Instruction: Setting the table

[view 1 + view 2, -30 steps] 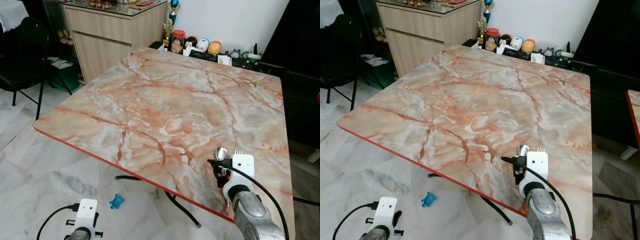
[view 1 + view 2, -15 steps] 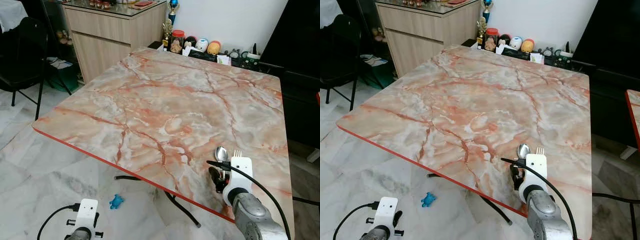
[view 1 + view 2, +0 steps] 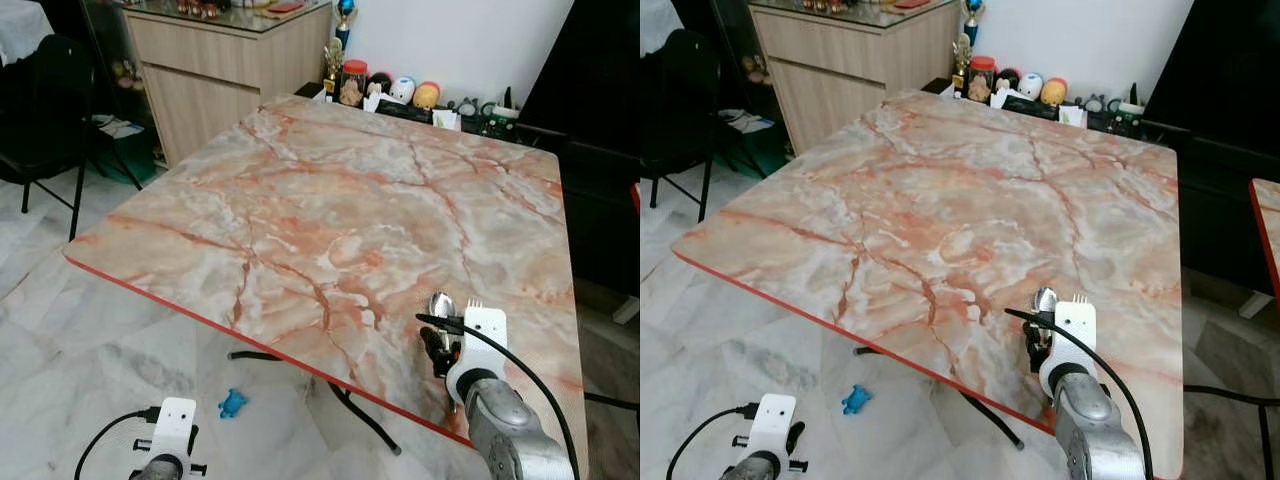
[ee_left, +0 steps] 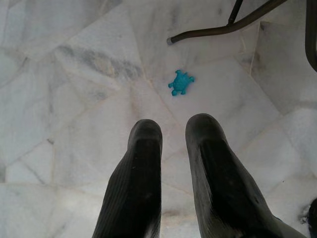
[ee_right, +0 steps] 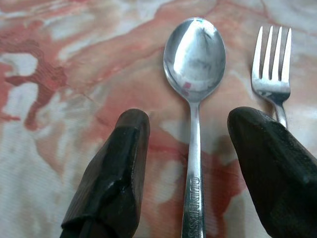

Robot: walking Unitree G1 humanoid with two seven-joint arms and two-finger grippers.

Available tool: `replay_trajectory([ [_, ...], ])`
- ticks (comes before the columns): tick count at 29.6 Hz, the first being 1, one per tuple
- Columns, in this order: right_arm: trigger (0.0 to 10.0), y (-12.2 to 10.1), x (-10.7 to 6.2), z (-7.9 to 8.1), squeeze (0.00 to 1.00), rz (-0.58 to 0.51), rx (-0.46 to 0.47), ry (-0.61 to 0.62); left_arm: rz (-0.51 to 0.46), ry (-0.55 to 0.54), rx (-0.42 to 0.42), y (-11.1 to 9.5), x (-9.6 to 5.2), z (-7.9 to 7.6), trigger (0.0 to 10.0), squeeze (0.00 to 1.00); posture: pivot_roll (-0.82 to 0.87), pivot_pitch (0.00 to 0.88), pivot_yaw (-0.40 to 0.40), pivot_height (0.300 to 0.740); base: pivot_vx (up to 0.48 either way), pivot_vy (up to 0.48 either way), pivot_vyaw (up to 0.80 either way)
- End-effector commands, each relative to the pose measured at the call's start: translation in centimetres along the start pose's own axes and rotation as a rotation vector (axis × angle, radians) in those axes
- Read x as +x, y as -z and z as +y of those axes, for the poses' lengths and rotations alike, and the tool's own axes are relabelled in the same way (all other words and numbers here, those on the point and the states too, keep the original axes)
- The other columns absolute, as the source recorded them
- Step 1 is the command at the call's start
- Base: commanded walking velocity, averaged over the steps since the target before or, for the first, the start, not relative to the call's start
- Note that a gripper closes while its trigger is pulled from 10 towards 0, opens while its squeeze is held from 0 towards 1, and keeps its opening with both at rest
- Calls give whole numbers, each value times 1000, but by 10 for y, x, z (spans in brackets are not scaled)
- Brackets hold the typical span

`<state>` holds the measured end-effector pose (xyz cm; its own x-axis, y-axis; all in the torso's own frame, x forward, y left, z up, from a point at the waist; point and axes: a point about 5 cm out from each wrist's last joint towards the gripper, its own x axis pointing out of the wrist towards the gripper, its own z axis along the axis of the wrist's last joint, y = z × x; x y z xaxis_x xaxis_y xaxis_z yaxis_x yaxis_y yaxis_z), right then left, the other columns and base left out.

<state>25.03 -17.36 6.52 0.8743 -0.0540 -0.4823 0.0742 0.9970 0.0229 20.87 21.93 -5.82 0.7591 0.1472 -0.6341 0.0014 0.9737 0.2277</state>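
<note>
A steel spoon (image 5: 194,54) and a fork (image 5: 271,74) lie side by side on the marble table (image 3: 320,200), near its front right corner. My right gripper (image 5: 190,116) is open just over them. Its fingers straddle the spoon's handle without gripping it, and one finger (image 5: 267,158) covers the fork's handle. From the head, the spoon's bowl (image 3: 441,304) and the fork's tines (image 3: 474,303) stick out beyond the right gripper (image 3: 440,350). My left gripper (image 4: 172,129) hangs idle over the floor, its fingers a little apart and empty.
A small blue toy (image 3: 233,403) lies on the marble floor beside the table's metal leg (image 4: 223,27). Jars and figurines (image 3: 400,92) stand beyond the table's far edge. A wooden cabinet (image 3: 220,70) and a black chair (image 3: 50,110) stand at the left.
The right gripper has only wavered slightly over the spoon. Spoon and fork lie where they were.
</note>
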Motion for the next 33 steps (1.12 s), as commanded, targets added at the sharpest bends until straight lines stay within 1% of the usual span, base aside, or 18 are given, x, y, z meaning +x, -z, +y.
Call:
replay_trajectory([
  [1, 10000, -1, 2, -2, 0, -6, 9, 4, 9, 9, 13, 2, -1, -3, 10000, 0, 125, 2, -67, 740, 0, 0, 0],
  [12, 10000, 12, 7, -1, 0, 20, 17, -6, 15, 12, 15, 4, -1, -4, 10000, 0, 126, 4, -66, 740, 0, 0, 0],
  [13, 4471, 13, 7, -1, 0, 23, 17, -9, 16, 14, 15, 4, -1, -4, 10000, 0, 127, 5, -66, 740, 0, 0, 0],
  [14, 980, 14, 8, -1, 0, 26, 17, -11, 17, 17, 14, 4, -1, -4, 10000, 0, 127, 5, -66, 740, 0, 0, 0],
  [15, 980, 15, 8, -1, 0, 26, 17, -11, 18, 18, 14, 4, -1, -4, 10000, 0, 128, 5, -65, 740, 0, 0, 0],
  [16, 0, 15, 8, -1, 0, 27, 17, -11, 18, 21, 14, 4, -1, -5, 10000, 0, 128, 5, -65, 740, 0, 0, 0],
  [33, 0, 14, 10, 0, 0, 10, 10, -26, 16, 26, 14, 4, -1, -6, 10000, 0, 128, 4, -66, 740, 0, 0, 0],
])
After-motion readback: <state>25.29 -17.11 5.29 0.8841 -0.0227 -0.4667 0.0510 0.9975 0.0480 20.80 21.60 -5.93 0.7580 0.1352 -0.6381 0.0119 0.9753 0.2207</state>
